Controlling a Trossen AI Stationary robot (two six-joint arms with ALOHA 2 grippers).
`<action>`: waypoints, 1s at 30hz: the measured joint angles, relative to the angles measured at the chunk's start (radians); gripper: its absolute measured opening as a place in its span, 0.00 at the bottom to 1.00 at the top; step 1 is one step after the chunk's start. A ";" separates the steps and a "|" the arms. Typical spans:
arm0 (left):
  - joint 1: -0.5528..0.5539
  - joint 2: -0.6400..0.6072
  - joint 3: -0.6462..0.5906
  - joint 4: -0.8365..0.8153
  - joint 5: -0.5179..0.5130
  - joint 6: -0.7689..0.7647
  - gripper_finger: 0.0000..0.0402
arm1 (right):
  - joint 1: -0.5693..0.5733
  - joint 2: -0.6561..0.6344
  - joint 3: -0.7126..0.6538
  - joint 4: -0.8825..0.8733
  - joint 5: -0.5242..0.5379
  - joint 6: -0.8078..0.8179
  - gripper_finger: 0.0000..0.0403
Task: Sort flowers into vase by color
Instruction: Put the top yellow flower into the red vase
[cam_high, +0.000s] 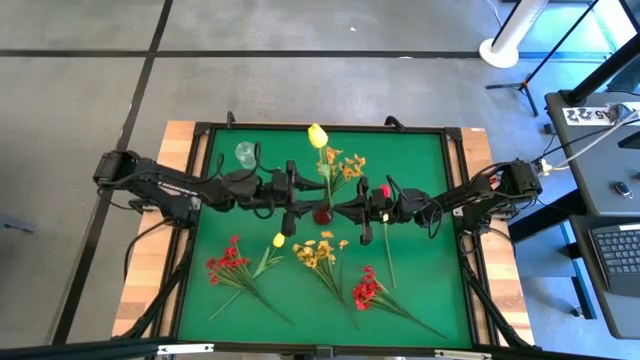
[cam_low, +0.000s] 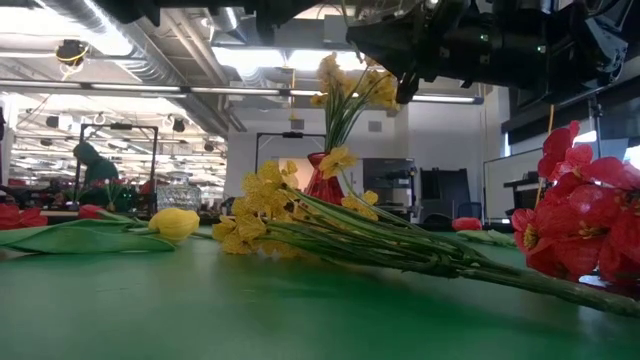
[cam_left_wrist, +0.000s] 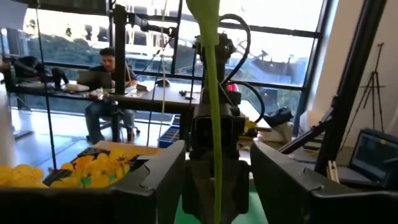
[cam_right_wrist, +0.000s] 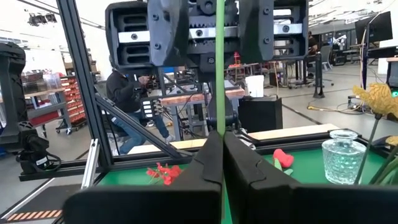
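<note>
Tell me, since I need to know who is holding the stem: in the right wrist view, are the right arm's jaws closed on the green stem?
Yes, the right gripper has its jaws pressed together around the thin green stem.

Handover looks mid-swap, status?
Left gripper open around the green stem, not clamped. Right gripper shut on the stem, over the red vase. Yellow tulip on top. Nothing in the way.
</note>
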 joint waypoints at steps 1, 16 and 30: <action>0.000 0.000 0.006 -0.002 0.000 -0.010 0.44 | 0.000 0.000 0.000 -0.001 0.000 0.000 0.00; 0.021 -0.001 0.028 -0.028 0.003 -0.067 0.44 | 0.000 0.000 0.000 -0.004 0.000 0.000 0.00; 0.055 0.078 0.028 -0.003 0.011 -0.122 0.45 | 0.000 0.000 0.000 -0.024 0.001 0.000 0.00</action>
